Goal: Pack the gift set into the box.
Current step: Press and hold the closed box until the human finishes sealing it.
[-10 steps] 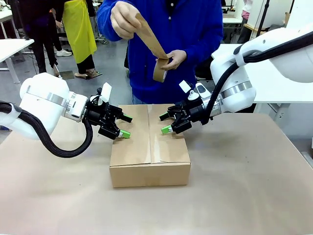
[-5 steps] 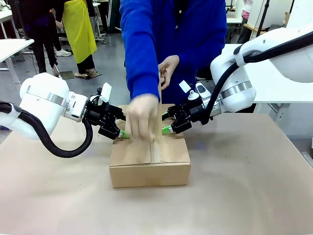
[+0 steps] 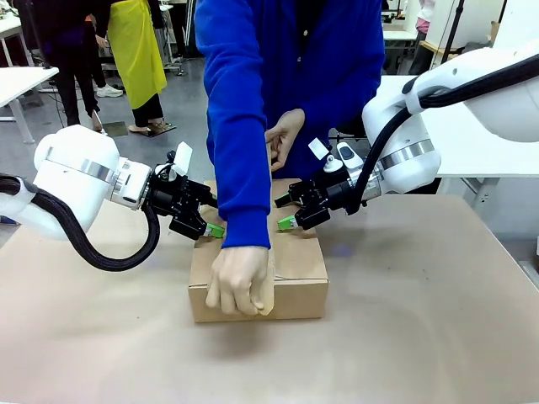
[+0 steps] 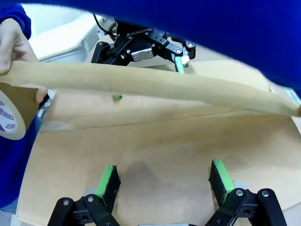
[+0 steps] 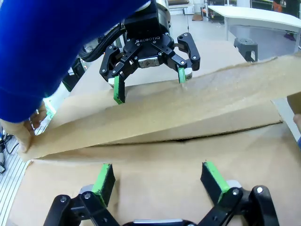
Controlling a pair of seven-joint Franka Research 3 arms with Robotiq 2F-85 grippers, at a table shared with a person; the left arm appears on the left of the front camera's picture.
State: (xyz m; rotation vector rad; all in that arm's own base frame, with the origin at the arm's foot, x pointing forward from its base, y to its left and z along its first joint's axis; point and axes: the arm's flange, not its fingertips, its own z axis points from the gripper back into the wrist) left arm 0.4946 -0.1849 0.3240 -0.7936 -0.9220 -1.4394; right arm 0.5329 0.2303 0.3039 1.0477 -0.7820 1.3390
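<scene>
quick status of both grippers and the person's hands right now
Left gripper: open, pressing the box.
Right gripper: open, same.
Person's hands: stretching tape from the roll.

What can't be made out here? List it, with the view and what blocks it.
- Front view: the seam of the box is hidden under the person's sleeve and hand.
- Front view: the tape roll is hidden behind the person's forearm; in the left wrist view the tape roll is cut off by the edge, print unreadable.
- All views: the box's contents, hidden by closed flaps.
</scene>
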